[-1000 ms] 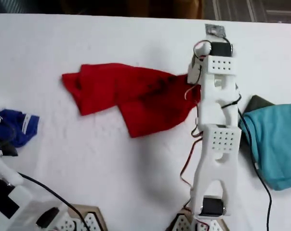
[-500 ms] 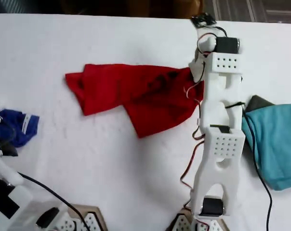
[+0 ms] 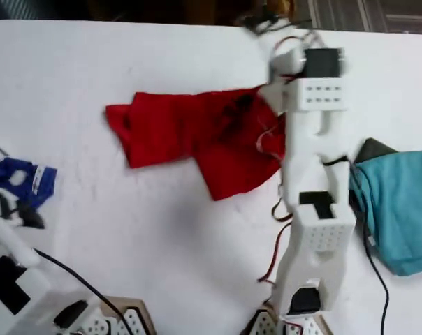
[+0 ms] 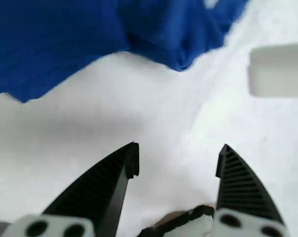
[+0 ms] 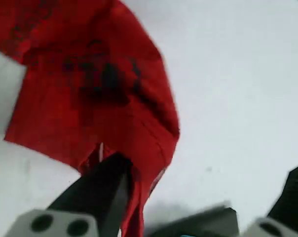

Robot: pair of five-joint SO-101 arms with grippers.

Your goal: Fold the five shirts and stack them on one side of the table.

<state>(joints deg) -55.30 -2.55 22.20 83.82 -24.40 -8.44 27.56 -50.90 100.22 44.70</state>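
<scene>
A red shirt [image 3: 197,136] lies crumpled and spread across the middle of the table. My right arm [image 3: 312,139] stretches over its right end toward the far edge. In the right wrist view my right gripper [image 5: 208,168] is open wide, and the red shirt's [image 5: 90,84] edge drapes against one finger [image 5: 107,182]. A blue shirt [image 3: 22,180] lies bunched at the table's left edge. My left gripper [image 4: 177,158] hovers open just short of the blue shirt [image 4: 65,39], with bare table between its fingers.
A folded teal shirt [image 3: 399,206] lies at the right edge on top of a dark garment [image 3: 373,149]. The right arm's cable [image 3: 372,251] runs beside it. The arm bases [image 3: 127,317] stand at the near edge. The white table [image 3: 162,230] is bare in front of the red shirt.
The red shirt has slid to the right and slightly toward the far edge. The right arm's gripper end has moved toward the far edge. The blue shirt shifted a little.
</scene>
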